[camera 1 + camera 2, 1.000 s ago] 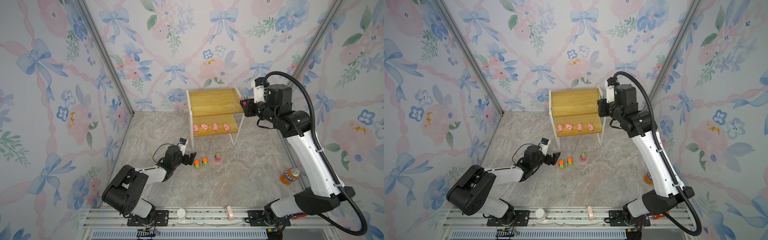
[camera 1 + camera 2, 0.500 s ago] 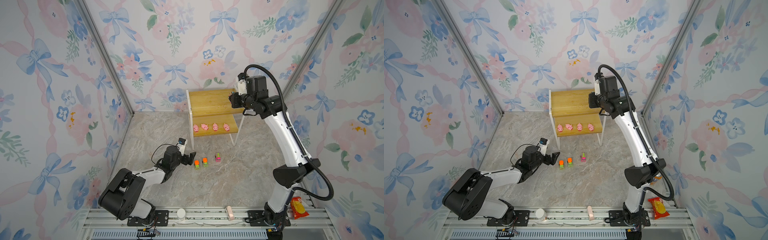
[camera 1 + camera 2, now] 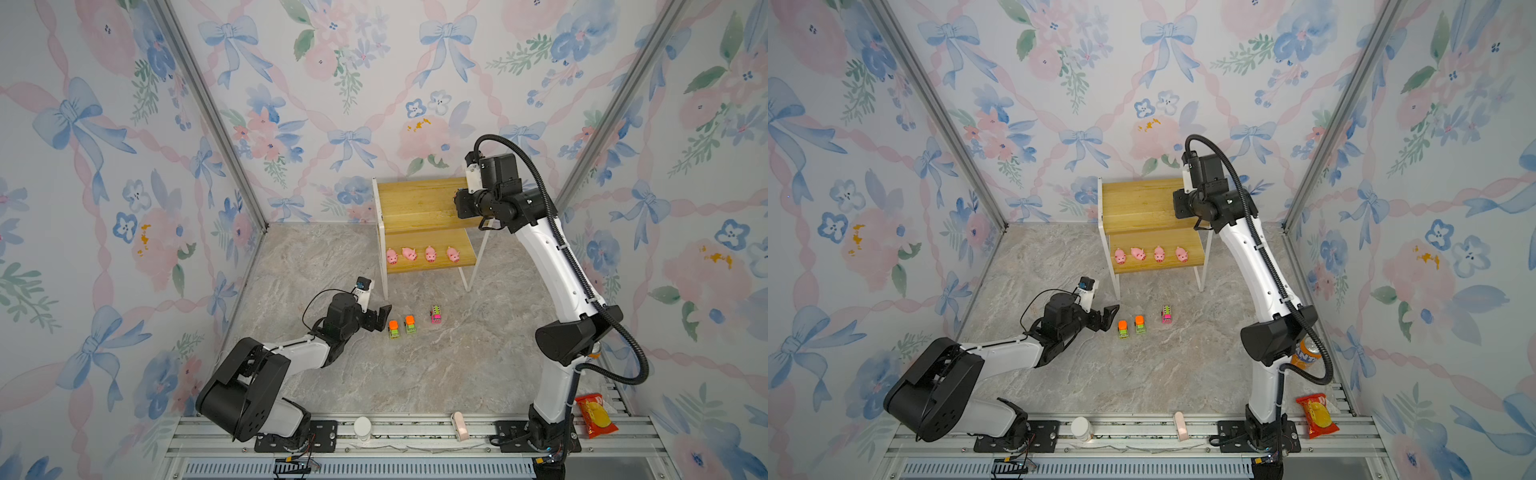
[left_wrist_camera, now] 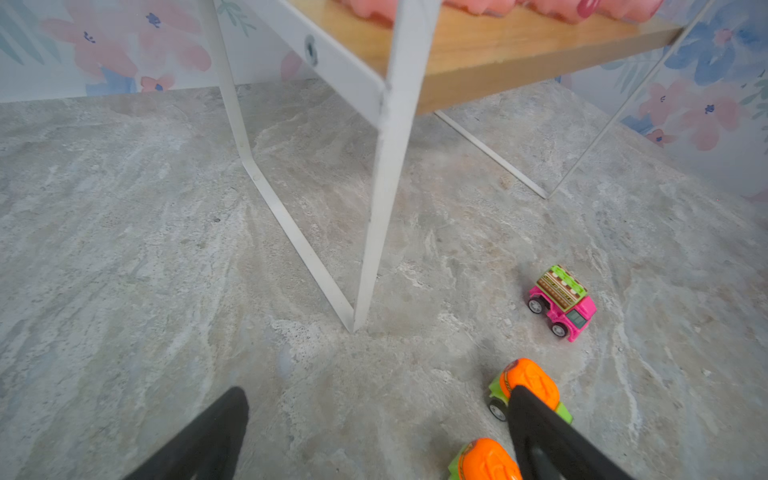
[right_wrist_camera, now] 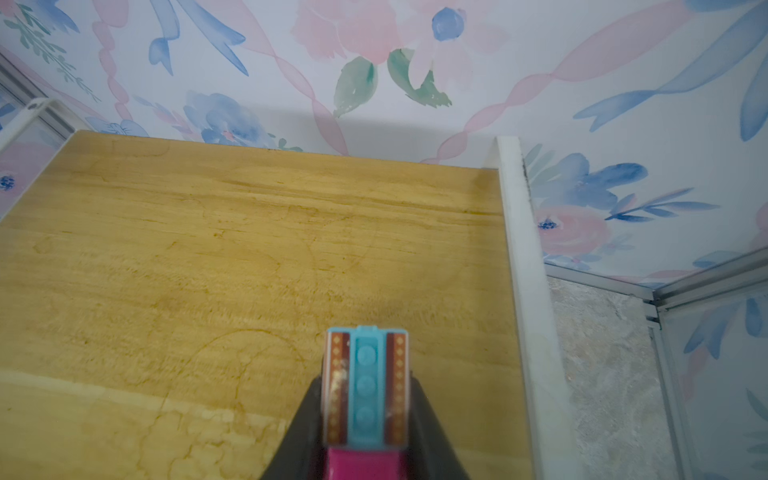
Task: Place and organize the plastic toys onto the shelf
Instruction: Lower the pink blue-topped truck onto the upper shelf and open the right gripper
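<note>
The shelf [image 3: 415,203] [image 3: 1138,203] stands at the back wall. Several pink pigs [image 3: 409,253] sit in a row on its lower board. My right gripper [image 3: 459,205] [image 5: 365,395] hovers over the right part of the upper board, shut on a pink bus with a blue roof [image 5: 365,374]. On the floor in front stand two green trucks with orange tops [image 3: 393,328] [image 3: 410,324] and another pink bus [image 3: 435,314] [image 4: 562,303]. My left gripper [image 3: 380,318] [image 4: 378,392] is open and low, just left of the trucks, one finger beside the nearer truck [image 4: 486,461].
The shelf's white front leg [image 4: 374,216] rises just ahead of the left gripper. An orange soda can [image 3: 1306,355] stands behind the right arm. A red snack bag [image 3: 594,415], a white bottle [image 3: 362,428] and a pink piece [image 3: 458,424] lie on the front rail.
My right arm has straightened up and carried the pink bus leftward over the upper board. The left arm has hardly moved.
</note>
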Controlling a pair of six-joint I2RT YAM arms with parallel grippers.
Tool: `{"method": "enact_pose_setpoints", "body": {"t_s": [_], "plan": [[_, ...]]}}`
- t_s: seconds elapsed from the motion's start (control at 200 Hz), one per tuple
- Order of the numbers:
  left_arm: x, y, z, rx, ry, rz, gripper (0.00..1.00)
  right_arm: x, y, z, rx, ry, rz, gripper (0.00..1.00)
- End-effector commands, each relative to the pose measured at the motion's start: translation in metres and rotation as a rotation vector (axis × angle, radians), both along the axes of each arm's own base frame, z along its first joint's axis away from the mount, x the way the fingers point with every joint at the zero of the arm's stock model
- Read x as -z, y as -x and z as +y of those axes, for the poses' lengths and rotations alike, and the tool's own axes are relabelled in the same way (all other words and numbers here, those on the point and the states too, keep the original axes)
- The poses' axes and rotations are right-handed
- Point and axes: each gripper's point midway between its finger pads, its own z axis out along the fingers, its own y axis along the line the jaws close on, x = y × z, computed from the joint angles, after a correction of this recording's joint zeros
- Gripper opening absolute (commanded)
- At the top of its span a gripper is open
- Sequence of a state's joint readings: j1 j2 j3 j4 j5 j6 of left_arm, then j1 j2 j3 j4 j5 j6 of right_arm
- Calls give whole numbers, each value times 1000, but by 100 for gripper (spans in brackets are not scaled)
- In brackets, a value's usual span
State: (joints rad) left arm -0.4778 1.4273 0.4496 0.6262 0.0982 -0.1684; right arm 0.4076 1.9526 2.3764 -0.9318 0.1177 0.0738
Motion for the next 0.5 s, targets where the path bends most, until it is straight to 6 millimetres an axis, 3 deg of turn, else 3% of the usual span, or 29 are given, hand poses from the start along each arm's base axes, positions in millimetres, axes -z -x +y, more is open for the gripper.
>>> {"method": "enact_pose_setpoints", "body": {"t_s": [0.0, 0.295, 0.495], "plan": [[1, 4, 0, 5, 5, 5, 98, 0, -3, -1, 1, 27, -4, 29], [3, 4, 1, 1, -2, 5, 98, 3, -4, -1, -3, 41, 1, 42], [3, 4, 2, -1, -2, 5, 98, -5, 0, -4, 2, 46, -17, 48]]}}
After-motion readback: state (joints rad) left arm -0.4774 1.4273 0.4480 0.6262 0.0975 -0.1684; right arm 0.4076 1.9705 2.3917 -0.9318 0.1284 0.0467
